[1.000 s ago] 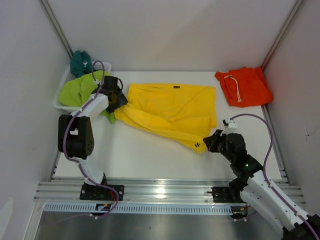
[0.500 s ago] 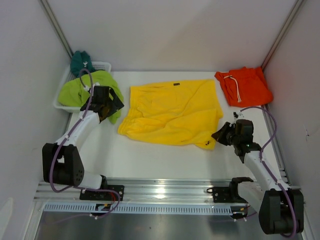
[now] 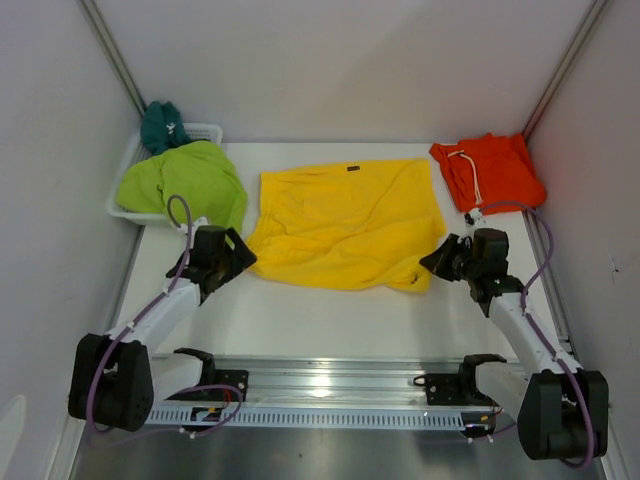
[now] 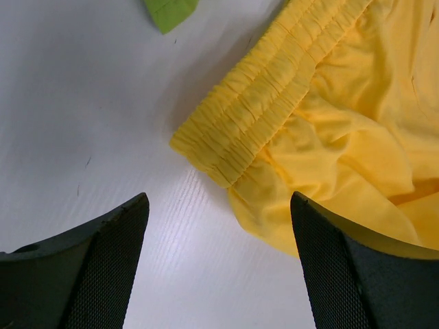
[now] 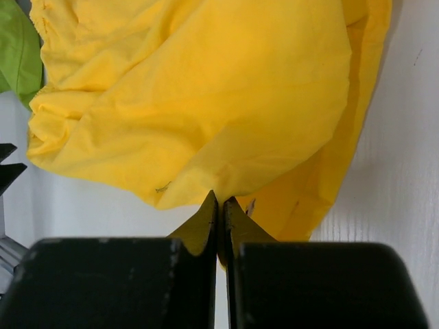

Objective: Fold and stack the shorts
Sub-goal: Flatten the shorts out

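On the white table, the right gripper pinches a near corner of the yellow shorts, fingers pressed together. The left gripper hangs spread wide just beside them.

I'm looking at bare table running open along my near edge, while yellow shorts are hogging the middle and the basket is crowding far left.
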Robot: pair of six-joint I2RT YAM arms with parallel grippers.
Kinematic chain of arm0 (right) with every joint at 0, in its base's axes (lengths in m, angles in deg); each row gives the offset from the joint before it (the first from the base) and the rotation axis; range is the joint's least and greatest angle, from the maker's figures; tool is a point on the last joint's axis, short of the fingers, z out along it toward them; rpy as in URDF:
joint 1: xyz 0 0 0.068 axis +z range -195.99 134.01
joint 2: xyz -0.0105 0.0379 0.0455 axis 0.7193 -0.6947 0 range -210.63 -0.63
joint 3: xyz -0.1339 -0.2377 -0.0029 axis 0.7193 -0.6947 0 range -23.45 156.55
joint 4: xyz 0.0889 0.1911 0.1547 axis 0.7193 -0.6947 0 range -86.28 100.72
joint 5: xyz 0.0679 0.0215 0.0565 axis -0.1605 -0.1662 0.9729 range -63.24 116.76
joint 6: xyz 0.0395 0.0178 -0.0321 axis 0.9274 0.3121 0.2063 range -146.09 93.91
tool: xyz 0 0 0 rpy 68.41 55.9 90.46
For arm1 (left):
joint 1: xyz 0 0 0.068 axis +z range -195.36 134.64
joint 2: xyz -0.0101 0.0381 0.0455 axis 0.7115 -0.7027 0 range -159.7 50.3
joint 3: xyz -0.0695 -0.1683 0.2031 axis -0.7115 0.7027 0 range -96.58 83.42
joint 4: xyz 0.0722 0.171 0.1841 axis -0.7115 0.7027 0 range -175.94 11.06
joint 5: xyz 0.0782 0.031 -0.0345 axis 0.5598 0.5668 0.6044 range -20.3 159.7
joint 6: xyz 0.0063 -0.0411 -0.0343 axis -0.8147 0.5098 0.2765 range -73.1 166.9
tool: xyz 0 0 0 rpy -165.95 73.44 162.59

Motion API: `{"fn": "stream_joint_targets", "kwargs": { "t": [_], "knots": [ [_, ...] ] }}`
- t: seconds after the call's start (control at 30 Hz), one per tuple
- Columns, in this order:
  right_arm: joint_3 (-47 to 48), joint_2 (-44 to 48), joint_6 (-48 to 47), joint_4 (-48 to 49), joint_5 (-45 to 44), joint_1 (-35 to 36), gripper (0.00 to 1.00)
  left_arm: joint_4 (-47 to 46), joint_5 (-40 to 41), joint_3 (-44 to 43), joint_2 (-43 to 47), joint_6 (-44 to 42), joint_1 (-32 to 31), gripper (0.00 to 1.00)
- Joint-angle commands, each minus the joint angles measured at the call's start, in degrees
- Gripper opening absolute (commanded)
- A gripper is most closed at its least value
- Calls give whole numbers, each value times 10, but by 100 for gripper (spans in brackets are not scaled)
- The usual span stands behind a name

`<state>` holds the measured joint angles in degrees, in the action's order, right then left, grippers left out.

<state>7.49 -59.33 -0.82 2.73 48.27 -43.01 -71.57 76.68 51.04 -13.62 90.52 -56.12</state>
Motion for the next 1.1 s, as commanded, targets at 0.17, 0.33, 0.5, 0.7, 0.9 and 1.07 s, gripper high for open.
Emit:
{"fn": "stream_joint_targets", "kwargs": {
  "t": [0.17,0.33,0.5,0.7,0.9,1.07],
  "knots": [
    [-61,138,20,-63,20,68,0,-45,-2,-46,-95,22,-8,85],
    [-87,200,41,-104,-47,148,0,-64,7,-55,-154,36,-10,85],
    [-94,213,55,-114,-60,164,0,-81,2,-44,-169,46,-15,75],
    [-122,232,75,-103,-63,212,0,-95,7,-66,-175,49,-15,21],
    [-131,271,86,-108,-98,302,0,-29,3,-209,-249,14,20,0],
    [-131,294,86,-113,-140,378,0,0,9,-279,-286,-1,57,0]
  ]
}}
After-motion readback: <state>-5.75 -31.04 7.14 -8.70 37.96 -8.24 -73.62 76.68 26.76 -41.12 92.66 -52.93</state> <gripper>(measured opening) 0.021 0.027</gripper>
